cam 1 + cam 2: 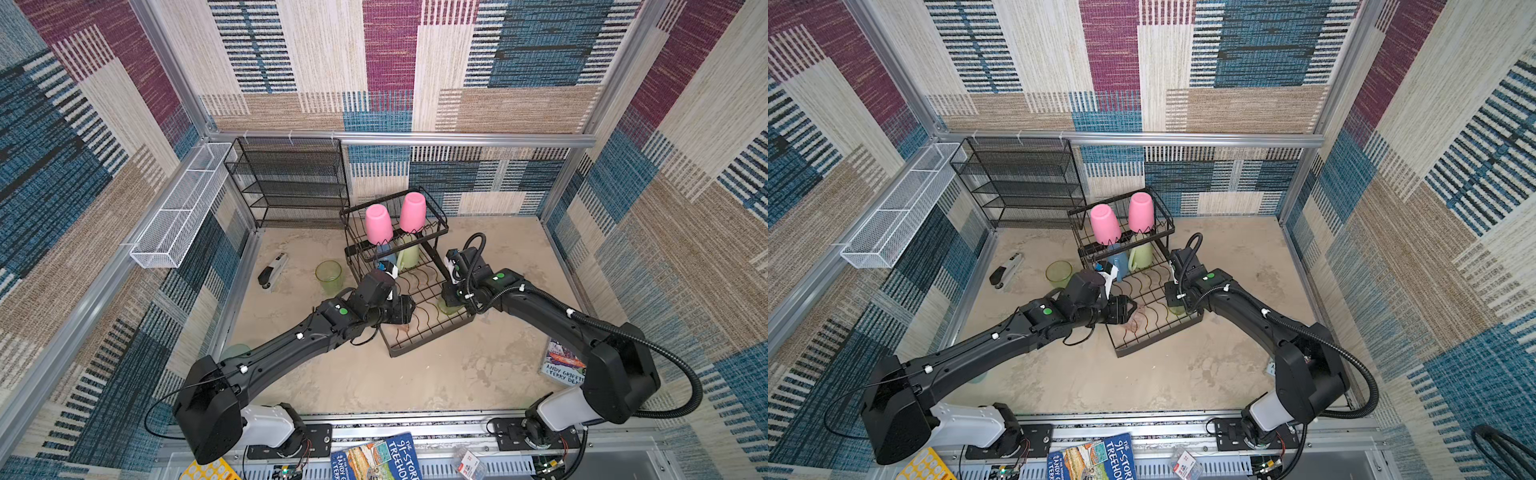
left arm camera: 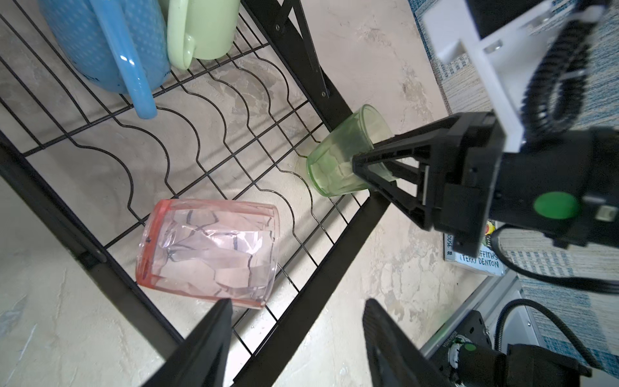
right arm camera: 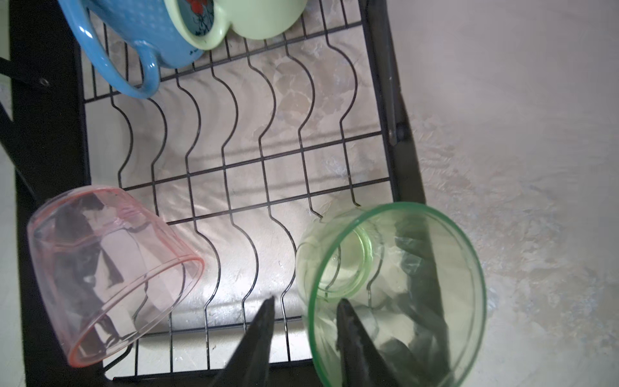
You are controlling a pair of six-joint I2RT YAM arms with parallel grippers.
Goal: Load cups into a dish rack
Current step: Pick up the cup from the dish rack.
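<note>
At the left, a loose clear-green cup (image 1: 328, 276) stands on the table (image 1: 415, 382), outside the dish rack (image 2: 315, 274), so we are not finished. Next, the left gripper (image 2: 296, 303) hangs wide open and empty just above the clear-pink cup (image 2: 207, 248), which lies on its side on the lower tray. At the right, the right gripper (image 3: 306, 300) has its jaws a little apart, one finger inside and one outside the racked clear-green cup (image 2: 335, 150), which leans at the tray's right edge; the wall seems not pinched. We judge that this is a grasp. We should close on the wall and then lift the cup.
</note>
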